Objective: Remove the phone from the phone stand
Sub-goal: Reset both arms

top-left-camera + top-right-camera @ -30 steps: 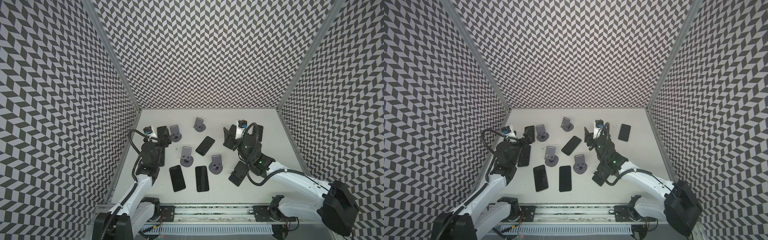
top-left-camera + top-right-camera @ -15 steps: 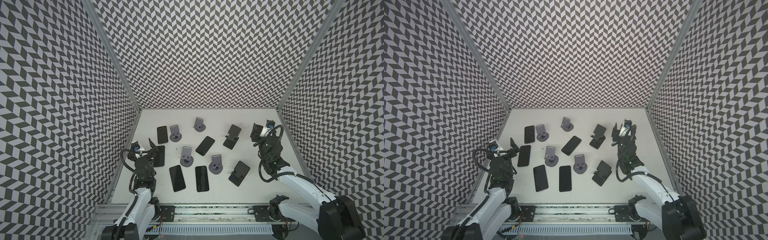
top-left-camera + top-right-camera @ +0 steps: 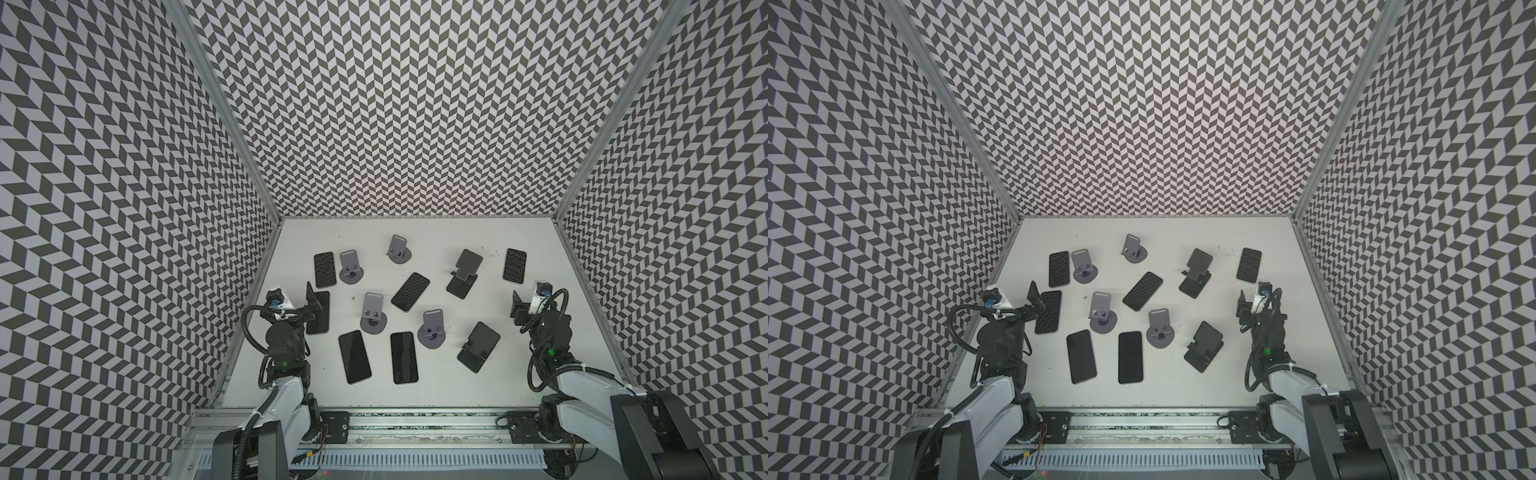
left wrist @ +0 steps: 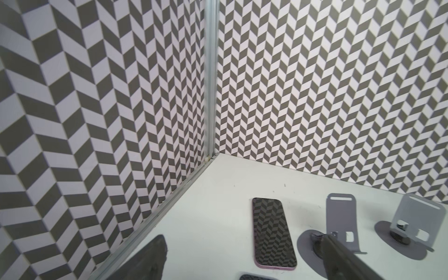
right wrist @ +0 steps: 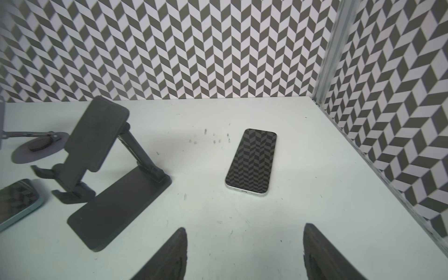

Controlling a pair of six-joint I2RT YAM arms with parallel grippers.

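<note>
Found the white table (image 3: pixel 436 232) bearing 6 stands and 6 phones, no pair joined. Checked the holders first: 2 o'clock black stand (image 3: pixel 465 272) and 4 o'clock black stand (image 3: pixel 478 347), cradles tilted back on folding arms to prop a screen, both bare. Checked the 10 o'clock grey stand (image 3: pixel 351 268), 12 o'clock grey stand (image 3: pixel 400 249), 9 o'clock grey stand (image 3: pixel 373 318) and 5 o'clock grey stand (image 3: pixel 432 334): upright plates on round bases, lips holding nothing. Located every phone flat on the table, clear of any cradle: 10 o'clock phone (image 3: pixel 324 269), 9 o'clock phone (image 3: pixel 321 326), centre phone (image 3: pixel 410 291), 2 o'clock phone (image 3: pixel 514 266), 7 o'clock phone (image 3: pixel 354 357), 6 o'clock phone (image 3: pixel 404 358). Judged the removal complete on that evidence. Noted the left gripper (image 4: pixel 242 240) at 9 o'clock, over the 9 o'clock phone's edge, fingers (image 4: pixel 152 259) spread wide around nothing, probably a release posture. Noted the right gripper (image 5: pixel 244 229) at 3 o'clock, fingers (image 5: pixel 174 254) likewise apart above bare table, the 2 o'clock phone just beyond, untouched.
</note>
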